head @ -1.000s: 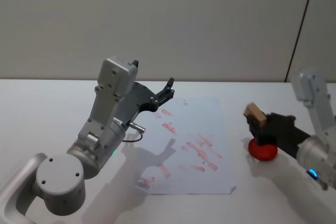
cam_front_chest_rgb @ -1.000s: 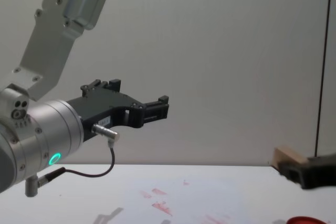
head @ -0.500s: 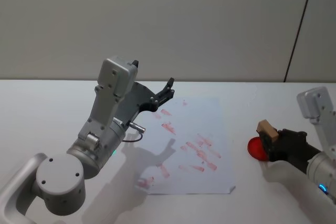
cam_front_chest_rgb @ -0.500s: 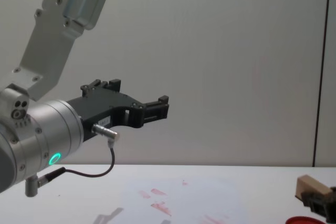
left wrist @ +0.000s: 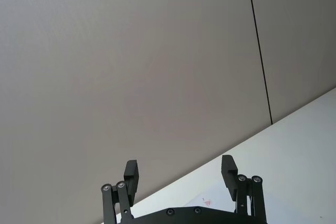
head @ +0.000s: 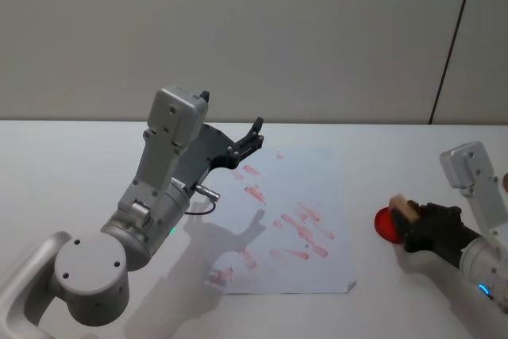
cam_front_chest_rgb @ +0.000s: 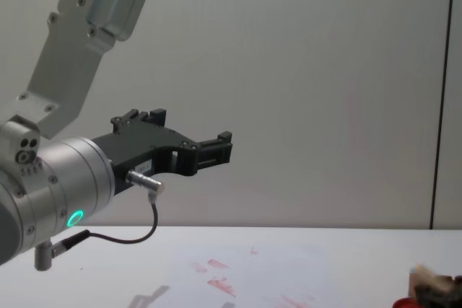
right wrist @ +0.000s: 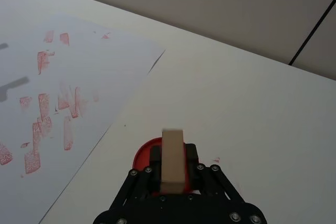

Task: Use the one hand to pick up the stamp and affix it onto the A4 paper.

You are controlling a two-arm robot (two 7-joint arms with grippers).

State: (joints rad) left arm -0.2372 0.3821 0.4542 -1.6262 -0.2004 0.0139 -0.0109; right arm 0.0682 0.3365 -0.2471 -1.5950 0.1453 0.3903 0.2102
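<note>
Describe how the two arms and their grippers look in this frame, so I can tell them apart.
The left gripper is black with two thin fingers, on a silver-grey wrist bearing a green ring light, a metal plug and a thin dark cable; a boxy pale grey link sits above. The right gripper is black with bolted linkage bars, on a pale silver-grey arm with a small blue light.

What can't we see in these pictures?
- Underside of the small tan wooden stamp: hidden in the right wrist view by the block itself and the right gripper.
- Round red ink pad: partly covered by the stamp in the head view.
- Red marks on the white A4 paper: too small to read.
</note>
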